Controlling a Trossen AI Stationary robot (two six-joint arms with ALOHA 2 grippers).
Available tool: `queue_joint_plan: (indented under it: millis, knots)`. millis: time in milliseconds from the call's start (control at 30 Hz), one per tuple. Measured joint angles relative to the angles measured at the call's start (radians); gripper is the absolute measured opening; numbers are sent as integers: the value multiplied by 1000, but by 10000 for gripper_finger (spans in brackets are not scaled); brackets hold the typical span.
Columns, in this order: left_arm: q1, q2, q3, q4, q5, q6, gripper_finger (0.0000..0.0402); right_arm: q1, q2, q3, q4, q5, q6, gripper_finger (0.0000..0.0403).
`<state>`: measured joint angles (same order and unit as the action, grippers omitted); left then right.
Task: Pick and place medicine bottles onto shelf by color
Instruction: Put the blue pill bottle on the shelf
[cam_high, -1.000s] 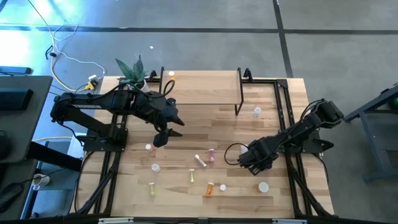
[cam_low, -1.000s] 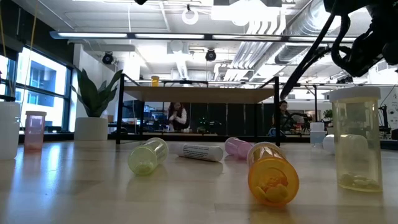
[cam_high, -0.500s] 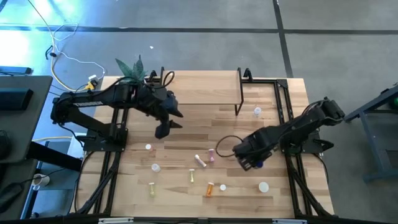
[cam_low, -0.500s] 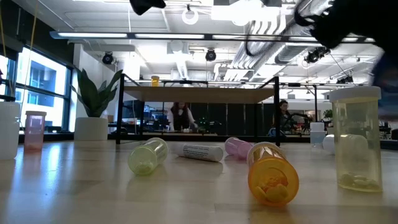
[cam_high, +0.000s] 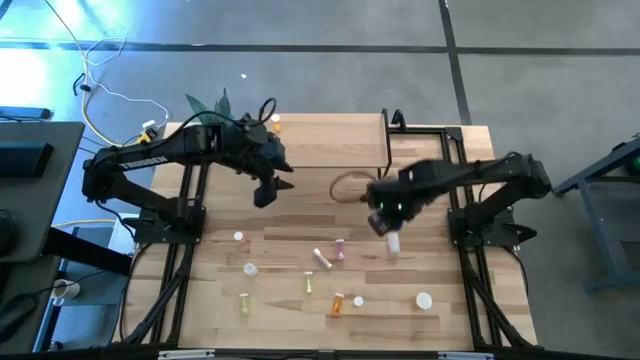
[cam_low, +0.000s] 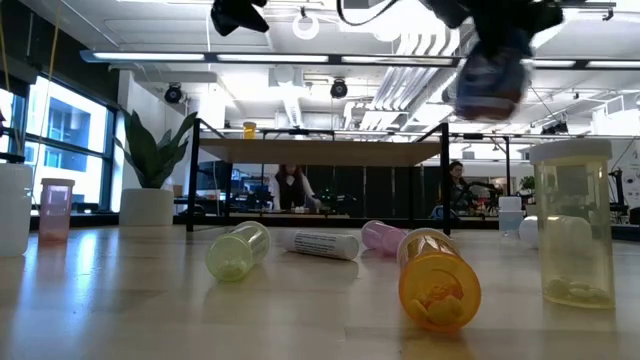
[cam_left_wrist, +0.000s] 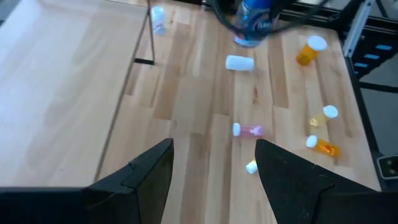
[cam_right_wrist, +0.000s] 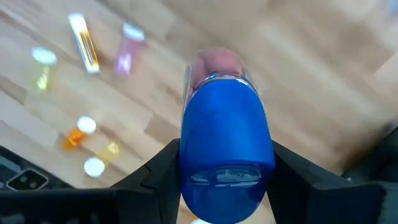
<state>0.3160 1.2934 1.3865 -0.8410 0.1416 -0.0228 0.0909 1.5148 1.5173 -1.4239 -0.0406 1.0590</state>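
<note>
1. Wooden planks form the tabletop, seen from above, with the shelf standing along its far edge beside a potted plant.
2. The right gripper is held above the tabletop, near the shelf's front edge, its jaws pinched on a clear bottle with a blue cap.
3. The left gripper is held in the air in front of the shelf's left part, its jaws spread and holding nothing.
4. An orange bottle, a yellow-green bottle and a pink bottle are seen lying on their sides on the tabletop.
5. One small orange bottle is seen standing on the shelf.
</note>
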Motion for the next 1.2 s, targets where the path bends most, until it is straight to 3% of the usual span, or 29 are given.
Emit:
queue_joint_plan:
  millis: [400, 767, 967, 1200]
  knots:
    - [86, 0, 0, 1, -3, -65, 216, -407, 0, 225, 0, 133, -548, 163]
    - [129, 0, 0, 34, -3, -83, 216, -745, 26, 382, 229, 168, -912, 163]
    - [137, 0, 0, 34, -3, -82, 216, -841, 140, 546, 225, 168, -1017, 163]
    - [136, 0, 0, 33, -4, -123, 216, -864, 298, 713, 1, 141, -1094, 163]
